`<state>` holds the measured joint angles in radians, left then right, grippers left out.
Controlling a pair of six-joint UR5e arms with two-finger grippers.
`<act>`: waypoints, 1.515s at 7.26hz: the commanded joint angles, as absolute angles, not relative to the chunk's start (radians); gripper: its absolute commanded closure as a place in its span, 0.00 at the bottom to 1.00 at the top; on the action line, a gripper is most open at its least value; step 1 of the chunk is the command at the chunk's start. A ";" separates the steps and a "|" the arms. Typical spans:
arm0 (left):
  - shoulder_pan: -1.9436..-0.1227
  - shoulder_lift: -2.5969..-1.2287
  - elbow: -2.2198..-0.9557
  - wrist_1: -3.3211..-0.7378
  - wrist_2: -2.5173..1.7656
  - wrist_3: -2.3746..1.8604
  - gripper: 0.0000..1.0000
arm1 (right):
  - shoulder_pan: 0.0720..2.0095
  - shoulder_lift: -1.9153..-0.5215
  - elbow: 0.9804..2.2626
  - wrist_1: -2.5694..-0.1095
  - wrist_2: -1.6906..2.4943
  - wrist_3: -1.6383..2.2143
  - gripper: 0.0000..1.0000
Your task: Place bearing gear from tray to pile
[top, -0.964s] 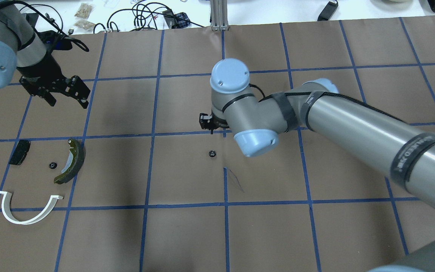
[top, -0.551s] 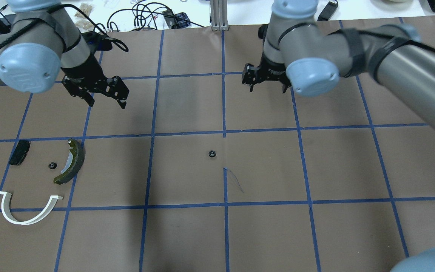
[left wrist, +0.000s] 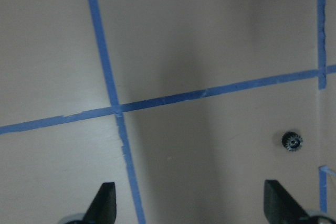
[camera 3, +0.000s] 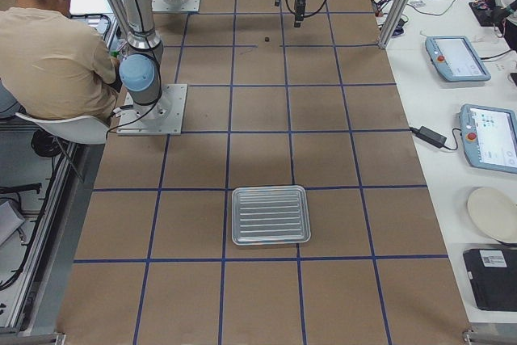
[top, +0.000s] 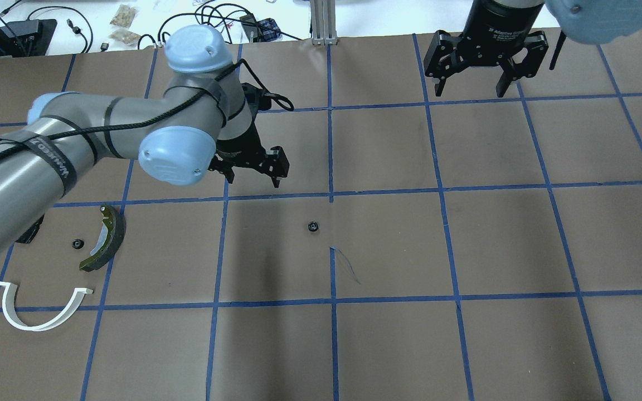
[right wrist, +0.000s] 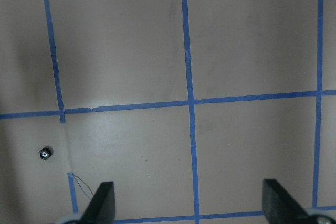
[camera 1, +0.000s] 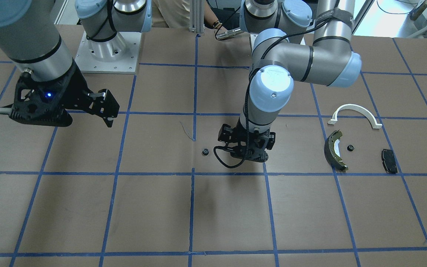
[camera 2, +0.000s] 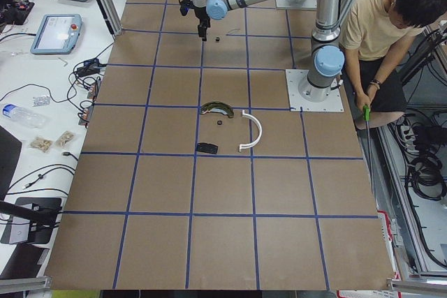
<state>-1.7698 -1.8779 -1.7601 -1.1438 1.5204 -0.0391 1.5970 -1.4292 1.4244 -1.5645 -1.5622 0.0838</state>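
Observation:
The bearing gear (top: 313,226), small, black and toothed, lies on the brown table near its middle; it also shows in the front view (camera 1: 205,151) and in the left wrist view (left wrist: 292,141). My left gripper (top: 253,181) is open and empty, above the table to the gear's far left. My right gripper (top: 471,90) is open and empty, high at the far right. The pile lies at the left: a white arch (top: 35,328), a brake shoe (top: 110,236), a black pad (top: 30,234) partly under my left arm, and a second small gear (top: 77,243). The silver tray (camera 3: 271,214) is empty.
Blue tape lines mark a grid on the brown table cover. A thin pen mark (top: 346,264) lies just near of the gear. A metal post (top: 321,22) and cables stand at the table's far edge. A seated person (camera 2: 391,26) is behind the robot bases.
My left arm has swung right, from over the pile side to near the table's middle. My right arm has pulled back to the far right and risen. The gear has stayed put.

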 commanded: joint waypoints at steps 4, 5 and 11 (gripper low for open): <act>-1.904 -2.009 -1.836 -0.925 1.489 -0.172 0.00 | 1.591 -1.477 1.549 -1.694 -1.623 0.037 0.00; -1.907 -2.026 -1.836 -0.908 1.488 -0.190 0.00 | 1.591 -1.477 1.545 -1.694 -1.621 0.037 0.00; -1.911 -2.042 -1.838 -0.910 1.485 -0.187 0.38 | 1.585 -1.486 1.486 -1.602 -1.583 0.049 0.00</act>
